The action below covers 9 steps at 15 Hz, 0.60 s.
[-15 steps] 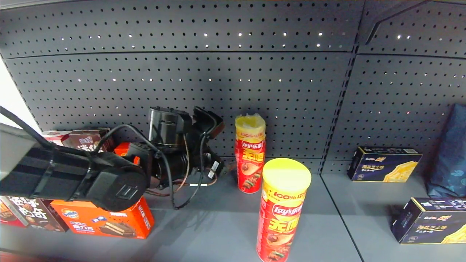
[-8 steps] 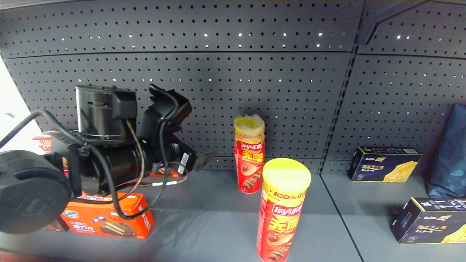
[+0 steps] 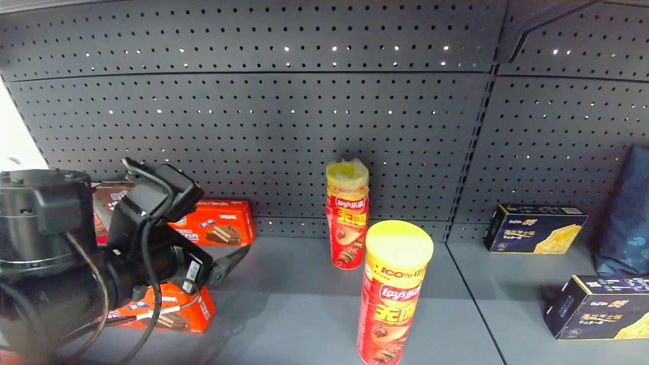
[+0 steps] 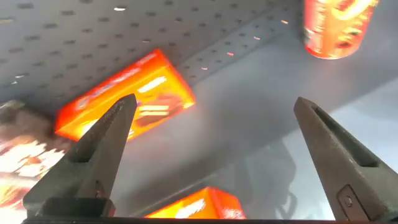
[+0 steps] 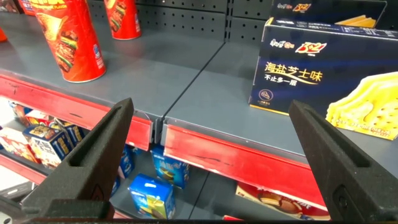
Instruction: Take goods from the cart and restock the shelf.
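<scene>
An orange snack box [image 3: 215,228] lies at the back of the grey shelf [image 3: 304,314], against the pegboard. My left gripper [image 3: 228,261] hangs in front of it, a short way off, open and empty. In the left wrist view the same orange box [image 4: 124,93] lies beyond the open left gripper [image 4: 216,102]. A second orange box [image 3: 172,317] sits at the shelf front, partly under my left arm. My right gripper [image 5: 211,106] is open and empty, low before the shelf's red front edge [image 5: 249,162].
Two red chip cans [image 3: 347,218] [image 3: 393,294] stand mid-shelf. A brown box [image 3: 109,203] sits at the back left. Navy cracker boxes [image 3: 535,228] [image 3: 598,306] and a blue bag [image 3: 626,213] are on the right. Goods [image 5: 149,193] fill the lower shelf.
My left arm has drawn back from the pegboard toward the left. The orange box it covered now stands uncovered at the back of the shelf.
</scene>
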Motion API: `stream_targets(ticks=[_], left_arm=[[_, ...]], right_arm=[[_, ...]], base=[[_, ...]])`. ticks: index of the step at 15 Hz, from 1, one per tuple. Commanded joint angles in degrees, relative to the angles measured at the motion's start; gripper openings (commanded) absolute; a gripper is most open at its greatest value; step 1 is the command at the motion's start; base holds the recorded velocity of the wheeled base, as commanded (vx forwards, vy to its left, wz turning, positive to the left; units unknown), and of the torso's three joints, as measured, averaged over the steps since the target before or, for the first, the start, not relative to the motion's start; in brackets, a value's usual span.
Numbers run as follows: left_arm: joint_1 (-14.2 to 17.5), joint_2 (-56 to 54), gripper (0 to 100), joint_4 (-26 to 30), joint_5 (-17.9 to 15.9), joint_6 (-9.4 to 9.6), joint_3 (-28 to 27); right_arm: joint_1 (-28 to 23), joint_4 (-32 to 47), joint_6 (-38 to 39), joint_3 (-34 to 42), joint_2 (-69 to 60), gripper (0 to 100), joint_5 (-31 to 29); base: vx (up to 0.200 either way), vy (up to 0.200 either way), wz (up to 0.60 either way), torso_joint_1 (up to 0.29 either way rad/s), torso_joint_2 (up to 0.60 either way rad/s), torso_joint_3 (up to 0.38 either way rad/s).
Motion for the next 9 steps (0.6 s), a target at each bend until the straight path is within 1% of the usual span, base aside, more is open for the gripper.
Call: stream_targets(ticks=[1, 3, 4, 5, 6, 7, 8, 9], left_arm=[[0.05, -2.24, 100, -0.69, 1.43, -0.12, 2.59], [-0.04, -3.12, 100, -0.78, 1.69, -0.03, 3.46], [-0.04, -3.74, 100, -0.69, 2.74, -0.12, 3.73], [-0.13, -4.18, 100, -0.6, 2.74, -0.03, 3.55], [-0.21, -4.18, 100, -0.69, 2.74, 0.06, 3.2], [-0.21, -3.91, 100, -0.78, 2.83, 0.15, 2.32], [-0.39, -3.91, 100, -0.69, 2.83, 0.23, 1.0], [-0.48, -3.91, 100, -0.69, 2.83, 0.41, 0.12]], right_arm=[[0.0, -0.04, -0.01, 0.0, 0.07, 100, 0.02], [1.58, 0.04, -0.19, 0.0, 0.07, 100, -0.16], [-0.7, -1.54, 5.17, -4.04, 0.07, 100, -4.9], [2.81, 1.45, 17.04, -20.92, 10.0, 100, -10.18], [4.75, 6.37, 13.17, -25.05, 13.96, 100, -9.91], [4.48, 9.27, 3.85, -26.37, 14.4, 100, -7.19], [4.04, 11.65, 1.57, -26.81, 15.81, 100, -3.85], [4.22, 11.38, 1.48, -27.07, 19.67, 100, 0.9]], base=[[0.0, 0.0, 0.0, 0.0, 0.0, 0.0], [0.0, 0.0, 0.0, 0.0, 0.0, 0.0], [0.0, 0.0, 0.0, 0.0, 0.0, 0.0], [0.0, 0.0, 0.0, 0.0, 0.0, 0.0], [0.0, 0.0, 0.0, 0.0, 0.0, 0.0], [0.0, 0.0, 0.0, 0.0, 0.0, 0.0], [0.0, 0.0, 0.0, 0.0, 0.0, 0.0], [0.0, 0.0, 0.0, 0.0, 0.0, 0.0]])
